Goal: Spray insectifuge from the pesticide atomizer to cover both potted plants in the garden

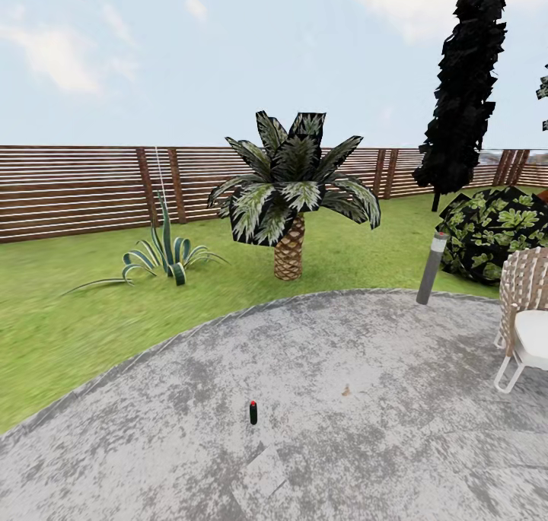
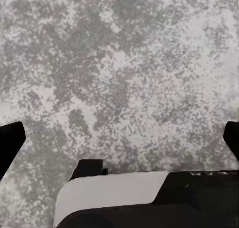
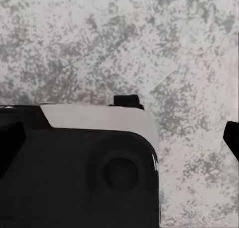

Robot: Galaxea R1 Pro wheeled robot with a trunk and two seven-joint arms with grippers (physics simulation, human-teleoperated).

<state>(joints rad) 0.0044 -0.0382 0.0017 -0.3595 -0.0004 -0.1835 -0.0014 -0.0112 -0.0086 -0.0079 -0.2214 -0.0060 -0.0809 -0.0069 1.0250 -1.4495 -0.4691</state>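
Standing: pesticide atomizer [image 1: 253, 412] upright on grey patio [image 1: 365, 430], untouched, well ahead of the fingers.
Left fingers [image 2: 119, 143]: spread wide, nothing between, bare stone under them.
Right fingers [image 3: 119, 140]: spread wide, empty too.
Done: nothing yet, by my read.
Left: approach, grab bottle, find potted plants, spray both.
Nearby: palm [image 1: 291, 194], agave [image 1: 164, 258] on lawn.

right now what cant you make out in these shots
- Pesticide atomizer, head view: too small to show its label or nozzle.
- Chair, head view: cut off by the right edge.
- Left wrist view: fingers clipped at both edges, stone patio between.
- Potted plants: cannot tell where.
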